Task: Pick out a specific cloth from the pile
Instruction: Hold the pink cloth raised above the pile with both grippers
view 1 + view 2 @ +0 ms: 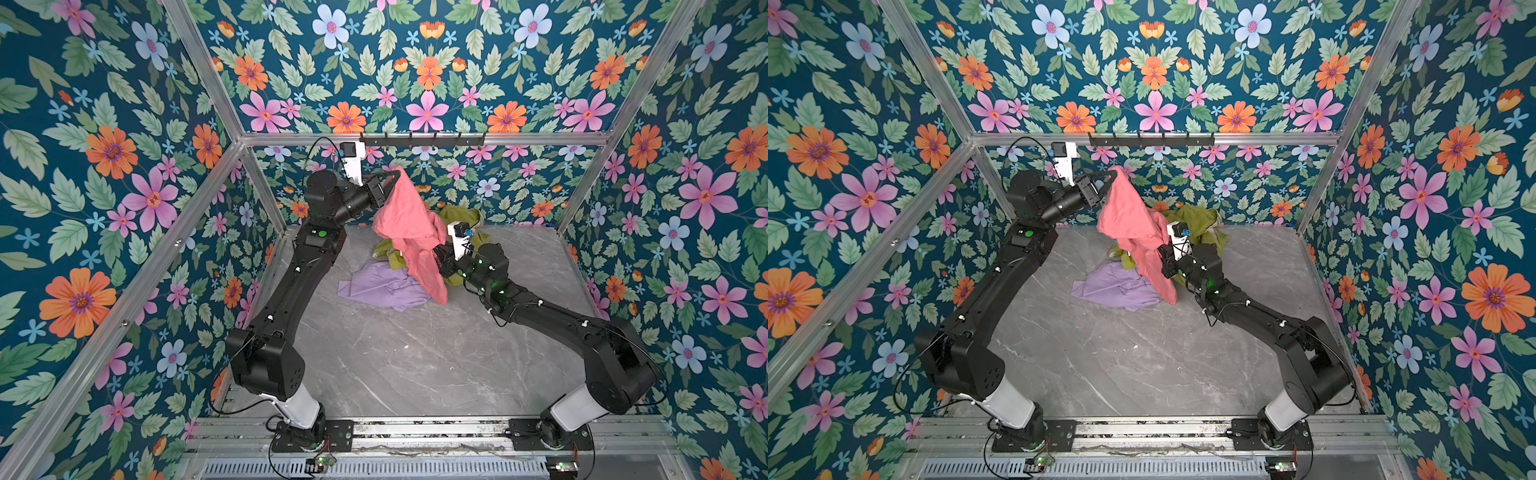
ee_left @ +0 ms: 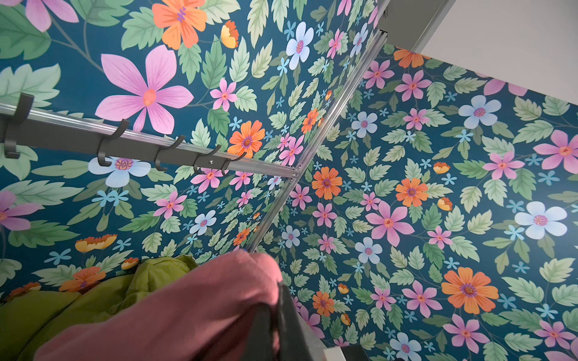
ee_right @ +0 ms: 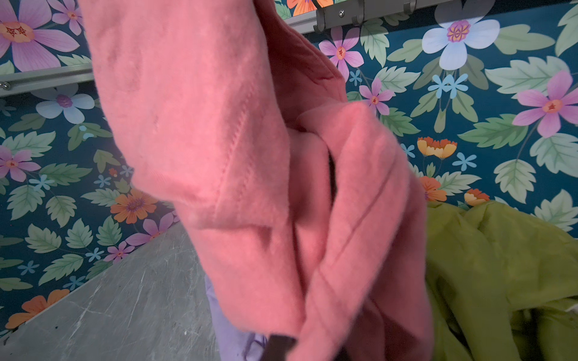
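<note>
My left hand (image 1: 392,176) clamps the cloth (image 1: 405,216) by its top, high above the pile (image 1: 455,216), and it hangs down to the pile. My right hand (image 1: 439,255) is closed on a lower fold, probably to steady it.

Grey marbled tabletop (image 1: 415,365), pile (image 1: 391,257) lying at its back, lilac cloth (image 1: 382,286), olive-green cloth (image 1: 457,216)

One salmon-pink cloth (image 1: 409,232), one olive-green cloth (image 1: 457,216), one lilac cloth (image 1: 382,286).

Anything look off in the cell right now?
Nothing spilled or damaged. Only oddity: the salmon-pink cloth hangs bunched between both shut grippers, left gripper high, right gripper low, its tail overlapping the lilac cloth.
</note>
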